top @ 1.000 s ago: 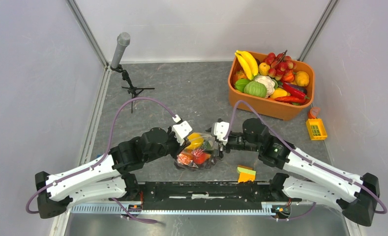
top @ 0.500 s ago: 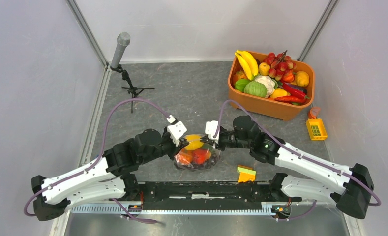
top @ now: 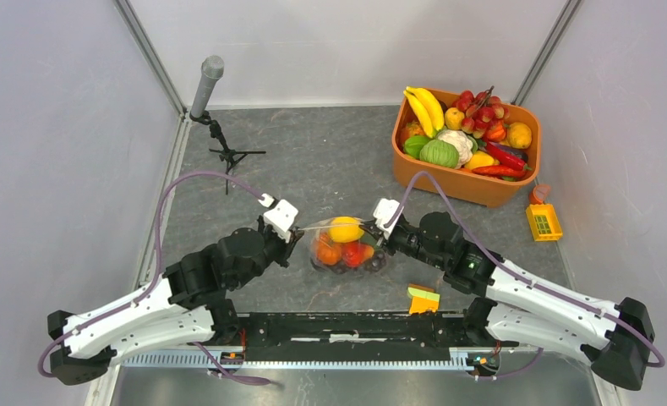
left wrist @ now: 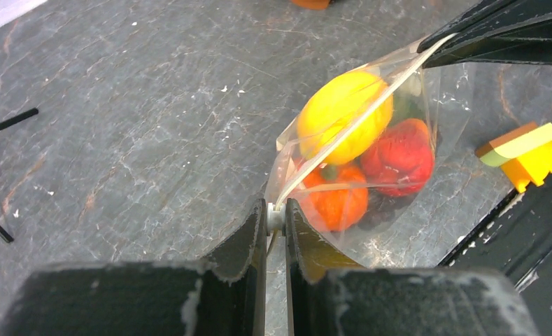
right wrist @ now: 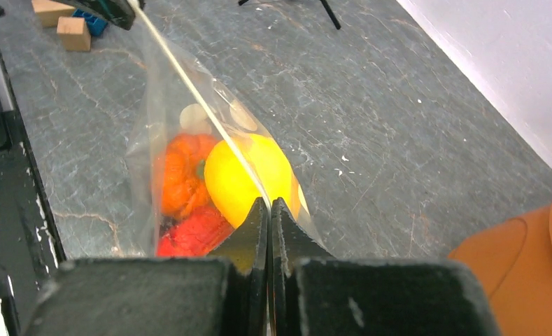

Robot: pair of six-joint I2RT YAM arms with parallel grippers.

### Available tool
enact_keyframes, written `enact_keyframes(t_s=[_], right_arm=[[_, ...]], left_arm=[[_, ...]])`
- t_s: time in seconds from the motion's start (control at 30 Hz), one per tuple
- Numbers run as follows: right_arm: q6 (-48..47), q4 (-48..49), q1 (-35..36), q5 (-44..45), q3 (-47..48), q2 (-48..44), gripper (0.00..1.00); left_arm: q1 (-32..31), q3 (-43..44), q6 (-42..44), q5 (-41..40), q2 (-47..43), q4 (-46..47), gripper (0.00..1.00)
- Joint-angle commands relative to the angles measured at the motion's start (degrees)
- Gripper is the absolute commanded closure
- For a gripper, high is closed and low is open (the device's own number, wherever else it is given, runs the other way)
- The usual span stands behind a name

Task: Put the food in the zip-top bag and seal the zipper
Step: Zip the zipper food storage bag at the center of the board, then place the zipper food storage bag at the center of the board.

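Zip-top bag [left wrist: 449, 98] shifts toward orange tub [top: 456, 183]; L gripper [left wrist: 276, 218] & R gripper [right wrist: 269, 208] pinch shut on zipper [left wrist: 357, 129] ends, tautening for sealing; food [left wrist: 339, 115] inside.

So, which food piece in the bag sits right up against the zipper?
The yellow fruit: it sits topmost, pressed against the zipper, while the orange pumpkin and the red piece lie below it.

one zip-top bag [top: 347, 254] at the frame's centre holds three clear pieces of food: one yellow [top: 346, 229], one orange pumpkin [top: 329, 253], one red [top: 354, 253]. two grippers: left gripper [left wrist: 276, 217], right gripper [right wrist: 269, 206]. one orange tub [top: 450, 180] upper right, one yellow crate [top: 543, 222], one tripod [top: 207, 85] upper left.
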Motion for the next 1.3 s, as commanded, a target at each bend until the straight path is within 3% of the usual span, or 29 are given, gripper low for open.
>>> enact_keyframes(t_s=[0.0, 0.03, 0.1, 0.23, 0.27, 0.47, 0.7, 0.9, 0.97, 1.1, 1.27], right_arm=[[4.43, 3.72, -0.66, 12.69, -0.21, -1.92, 1.0], [4.81, 3.85, -0.64, 12.93, -0.21, -1.92, 1.0], [5.4, 4.5, -0.59, 11.7, -0.13, -1.83, 1.0], [6.59, 6.75, -0.59, 7.85, 0.04, -1.64, 1.0], [6.86, 7.03, -0.64, 7.67, 0.13, -1.64, 1.0], [7.35, 8.37, -0.63, 11.27, 2.36, -0.58, 1.0], [5.54, 6.96, -0.65, 22.1, 11.19, 4.62, 1.0], [-1.06, 7.32, -0.6, 25.97, 19.38, 10.79, 1.0], [-4.6, 7.02, -0.61, 22.07, 18.99, 12.44, 1.0], [-5.16, 7.2, 0.55, 4.91, 11.08, 13.19, 1.0], [-5.8, 8.28, 9.61, 0.64, 0.18, 12.27, 0.96]], left_arm=[[0.32, -0.46, -3.81, -12.59, -3.48, -3.4, 0.97], [0.28, -0.75, -4.01, -12.79, -4.19, -3.32, 0.97], [0.33, -1.41, -4.4, -12.95, -5.71, -2.5, 0.86], [0.29, -2.7, -5.48, -13.36, -8.4, -1.32, 0.38], [0.33, -2.83, -5.98, -13.55, -8.89, -1.29, 0.31], [0.33, -3.22, -7.61, -15.01, -10.79, -1.38, 0.02], [0.32, -3.56, -8.84, -14.84, -10.96, -1.31, 0.0], [0.28, -4.12, -9.26, -14.66, -11.06, -0.86, 0.0], [0.32, -4.57, -9.46, -14.62, -11.08, -0.45, 0.0], [0.29, -4.08, -9.12, -15.73, -11.43, -1.13, 0.0], [0.33, -3.98, -8.99, -17.45, -14.53, -0.74, 0.0]])
